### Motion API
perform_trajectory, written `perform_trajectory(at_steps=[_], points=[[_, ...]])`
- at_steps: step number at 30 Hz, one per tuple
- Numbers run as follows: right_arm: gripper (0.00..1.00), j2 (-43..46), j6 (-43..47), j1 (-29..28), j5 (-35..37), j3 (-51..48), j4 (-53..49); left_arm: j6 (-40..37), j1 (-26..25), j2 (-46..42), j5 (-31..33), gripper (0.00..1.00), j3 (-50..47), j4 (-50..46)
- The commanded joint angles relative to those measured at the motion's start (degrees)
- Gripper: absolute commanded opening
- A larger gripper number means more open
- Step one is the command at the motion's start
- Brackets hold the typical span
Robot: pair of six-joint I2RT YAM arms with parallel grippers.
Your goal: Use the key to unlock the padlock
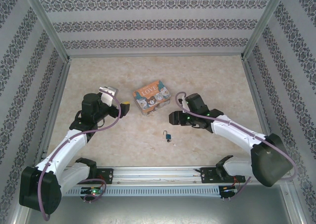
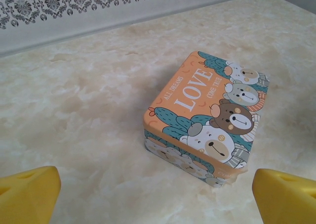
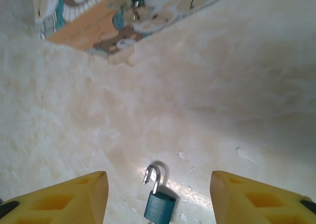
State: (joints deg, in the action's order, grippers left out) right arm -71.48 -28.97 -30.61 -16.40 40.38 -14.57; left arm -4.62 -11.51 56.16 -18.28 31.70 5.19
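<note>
Tiny blue-teal padlock with thin silvery shackle (image 3: 159,204) lies flat on the beige marbled tabletop (image 1: 98,85), midway between the side edges and nearer the near edge; rectangular orange-and-blue "LOVE" tin (image 1: 150,99) sits apart, at centre; right gripper (image 3: 157,184) faces the padlock, yellow fingers parted, grasping nothing; left gripper (image 2: 155,179) faces the tin, spread wide, empty.

Orange-and-teal LOVE tin (image 1: 151,99) on marbled beige table (image 1: 212,75), patterned walls (image 1: 148,23) around
</note>
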Motion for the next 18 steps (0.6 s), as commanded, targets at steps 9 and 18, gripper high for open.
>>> perform_trajectory(at_steps=[9, 18], points=[[0.71, 11.57, 9.20, 6.74, 10.02, 0.63, -3.04, -4.43, 0.61, -2.89, 5.69, 0.99, 0.03, -1.45], [0.98, 22.78, 14.60, 15.69, 15.85, -4.09, -0.49, -4.61, 0.64, -3.82, 7.86, 0.99, -0.64, -1.30]])
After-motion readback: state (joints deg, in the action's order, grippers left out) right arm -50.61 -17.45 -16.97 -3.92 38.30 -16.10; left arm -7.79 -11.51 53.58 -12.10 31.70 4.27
